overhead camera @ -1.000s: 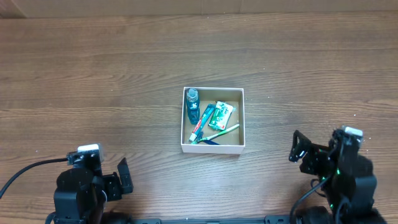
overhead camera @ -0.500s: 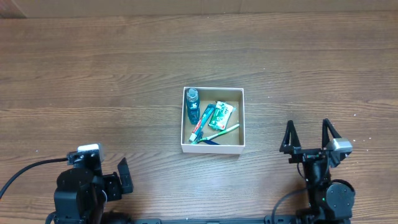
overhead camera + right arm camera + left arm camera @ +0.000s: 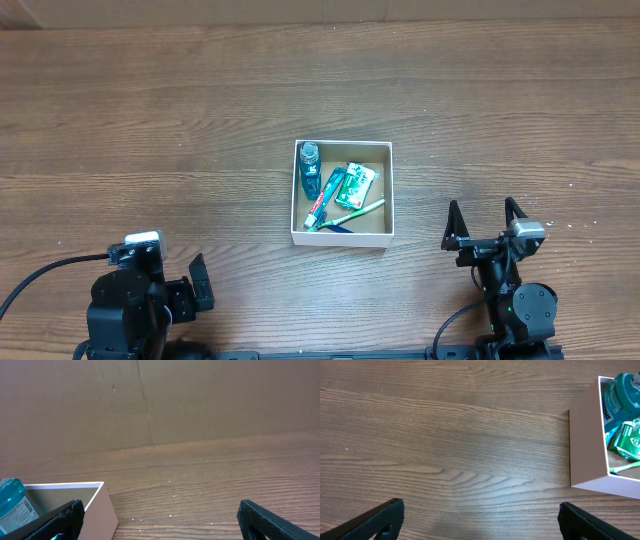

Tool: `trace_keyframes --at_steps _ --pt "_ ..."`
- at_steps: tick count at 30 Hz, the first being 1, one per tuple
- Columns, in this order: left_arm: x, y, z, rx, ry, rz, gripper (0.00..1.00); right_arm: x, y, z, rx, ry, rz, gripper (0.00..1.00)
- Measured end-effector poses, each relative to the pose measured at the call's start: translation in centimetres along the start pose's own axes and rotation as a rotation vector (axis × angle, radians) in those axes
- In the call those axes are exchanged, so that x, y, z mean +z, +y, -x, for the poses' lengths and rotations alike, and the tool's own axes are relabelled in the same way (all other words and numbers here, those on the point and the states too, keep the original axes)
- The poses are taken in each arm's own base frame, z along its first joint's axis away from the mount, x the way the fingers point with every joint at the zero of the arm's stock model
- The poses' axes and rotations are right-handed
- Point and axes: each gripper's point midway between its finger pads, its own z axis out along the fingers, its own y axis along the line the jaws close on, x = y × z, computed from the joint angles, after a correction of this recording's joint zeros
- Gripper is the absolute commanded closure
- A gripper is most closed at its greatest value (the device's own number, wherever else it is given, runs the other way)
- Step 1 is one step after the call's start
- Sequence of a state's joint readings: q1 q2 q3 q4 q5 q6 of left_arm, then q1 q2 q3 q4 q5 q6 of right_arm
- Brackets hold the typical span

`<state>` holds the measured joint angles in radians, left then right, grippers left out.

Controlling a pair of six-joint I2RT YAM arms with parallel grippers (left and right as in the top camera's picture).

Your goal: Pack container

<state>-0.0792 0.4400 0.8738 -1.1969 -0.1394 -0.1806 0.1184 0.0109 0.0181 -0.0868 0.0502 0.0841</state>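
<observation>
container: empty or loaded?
Loaded. The container holds a blue bottle, a tube, a green packet and a green toothbrush, all lying inside its walls.

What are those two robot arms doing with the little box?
Right now neither arm is touching anything. The box sits in the middle of the table with a blue bottle, a tube, a green packet and a green toothbrush inside. The left gripper and the right gripper are both open and empty, on the robot's side of the table, apart from the box. It looks packed, or nearly.
</observation>
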Motion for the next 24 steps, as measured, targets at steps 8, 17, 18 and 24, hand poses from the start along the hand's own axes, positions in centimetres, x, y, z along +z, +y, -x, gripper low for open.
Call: trace_keyframes --at_steps 8,17,18,24 --pt "0.0 0.0 0.0 0.0 0.0 0.0 0.0 0.0 0.0 0.0 0.0 0.0 0.002 0.0" --pt "1.0 -0.1 -0.2 -0.018 -0.129 -0.024 0.0 0.0 0.0 0.0 -0.003 -0.001 0.002 0.0" --pt "1.8 -0.2 -0.5 -0.022 -0.157 -0.028 0.0 0.0 0.0 0.0 -0.003 0.0 0.002 0.0" --pt "6.7 -1.2 1.2 -0.051 -0.462 -0.081 0.0 0.0 0.0 0.0 -0.003 0.001 0.002 0.0"
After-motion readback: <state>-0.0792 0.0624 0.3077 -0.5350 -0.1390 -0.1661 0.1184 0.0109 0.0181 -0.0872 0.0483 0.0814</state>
